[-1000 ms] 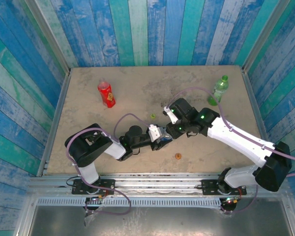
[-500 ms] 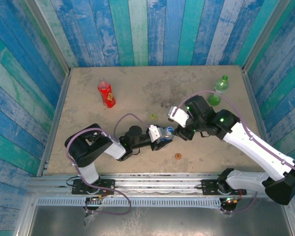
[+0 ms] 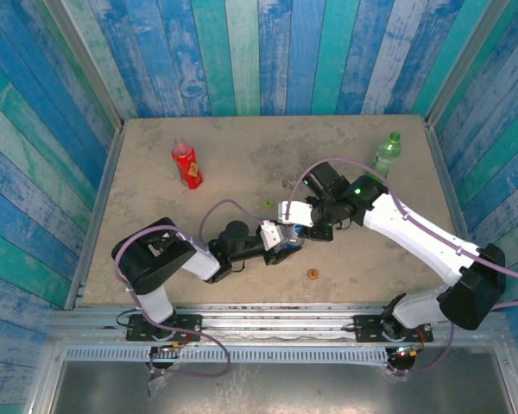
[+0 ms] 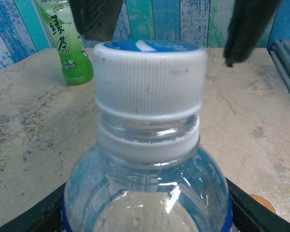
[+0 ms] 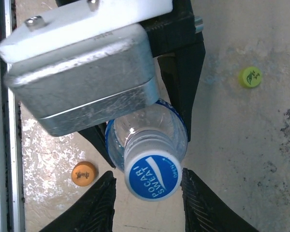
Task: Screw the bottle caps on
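The short clear bottle (image 5: 147, 128) with a blue label stands tilted near the table's middle, and my left gripper (image 3: 285, 238) is shut on its body. Its blue-and-white cap (image 5: 152, 176) sits on the neck, also seen as the ribbed white cap (image 4: 150, 77). My right gripper (image 5: 147, 176) straddles that cap with its jaws open: one finger (image 5: 205, 203) sits close to it, and table shows between the cap and the other finger (image 5: 94, 205). The light green cap (image 3: 268, 203) and the orange cap (image 3: 312, 274) lie loose. The red bottle (image 3: 187, 166) and the green bottle (image 3: 385, 155) stand uncapped.
The table (image 3: 242, 147) is walled by blue and teal planks on three sides. A metal rail (image 5: 0, 121) runs along its near edge. The orange cap (image 5: 83, 173) lies on the near side of my right gripper's fingers.
My right gripper was on the cap, then drew back to the right and opened. It has now come back over the cap with its wrist turned. The left gripper and the bottle stayed put.
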`<state>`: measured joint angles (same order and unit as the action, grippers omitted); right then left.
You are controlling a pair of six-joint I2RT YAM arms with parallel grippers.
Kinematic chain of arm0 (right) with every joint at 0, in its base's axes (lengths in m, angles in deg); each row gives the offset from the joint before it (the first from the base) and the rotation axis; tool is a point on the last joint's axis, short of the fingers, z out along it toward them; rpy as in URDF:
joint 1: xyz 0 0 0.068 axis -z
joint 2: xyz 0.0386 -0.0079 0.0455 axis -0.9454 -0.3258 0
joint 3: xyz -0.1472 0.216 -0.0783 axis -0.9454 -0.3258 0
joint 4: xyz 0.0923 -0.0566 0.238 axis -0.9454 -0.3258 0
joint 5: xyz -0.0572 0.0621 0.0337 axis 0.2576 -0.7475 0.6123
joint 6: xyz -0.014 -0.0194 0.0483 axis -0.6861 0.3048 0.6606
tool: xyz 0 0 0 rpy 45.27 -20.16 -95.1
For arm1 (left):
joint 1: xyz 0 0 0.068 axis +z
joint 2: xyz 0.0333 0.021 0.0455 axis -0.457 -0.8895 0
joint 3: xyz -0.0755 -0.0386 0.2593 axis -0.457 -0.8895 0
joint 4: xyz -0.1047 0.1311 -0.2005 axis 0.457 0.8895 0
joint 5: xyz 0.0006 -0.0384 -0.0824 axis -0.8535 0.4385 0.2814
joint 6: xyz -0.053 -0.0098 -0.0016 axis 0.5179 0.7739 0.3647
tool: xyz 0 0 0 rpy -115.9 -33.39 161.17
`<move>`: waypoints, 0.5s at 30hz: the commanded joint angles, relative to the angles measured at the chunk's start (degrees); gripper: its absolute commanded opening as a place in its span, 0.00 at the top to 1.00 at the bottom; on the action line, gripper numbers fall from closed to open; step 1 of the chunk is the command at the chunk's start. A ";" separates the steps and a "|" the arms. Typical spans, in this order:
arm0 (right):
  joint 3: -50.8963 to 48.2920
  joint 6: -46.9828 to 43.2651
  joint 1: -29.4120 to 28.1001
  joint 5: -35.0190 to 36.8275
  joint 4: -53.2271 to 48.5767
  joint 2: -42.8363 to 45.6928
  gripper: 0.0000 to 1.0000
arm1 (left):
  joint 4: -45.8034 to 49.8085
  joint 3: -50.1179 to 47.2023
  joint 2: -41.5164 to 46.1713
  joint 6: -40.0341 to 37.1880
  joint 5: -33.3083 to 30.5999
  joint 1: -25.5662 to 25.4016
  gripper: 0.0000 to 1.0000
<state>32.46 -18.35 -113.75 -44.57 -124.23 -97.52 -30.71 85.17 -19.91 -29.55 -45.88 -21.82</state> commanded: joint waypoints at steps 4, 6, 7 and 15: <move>1.60 -2.89 0.40 -0.29 -2.56 -0.72 0.67 | 4.03 -1.16 2.06 -0.84 0.51 -0.12 0.43; 1.57 -2.81 0.40 -0.91 -2.53 -0.81 0.68 | 4.00 -1.18 1.97 -0.85 0.54 -0.13 0.43; 1.60 -2.71 0.42 -1.05 -2.57 -0.85 0.68 | 3.90 -1.11 2.02 -0.80 0.59 -0.12 0.42; 1.24 -1.98 0.36 -1.41 -2.22 -1.38 0.67 | 3.87 -1.27 2.33 -0.64 0.72 -0.13 0.42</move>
<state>33.13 -19.25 -113.53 -45.18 -124.74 -98.22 -30.69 85.08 -19.82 -29.55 -45.80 -21.82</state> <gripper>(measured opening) 0.332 0.638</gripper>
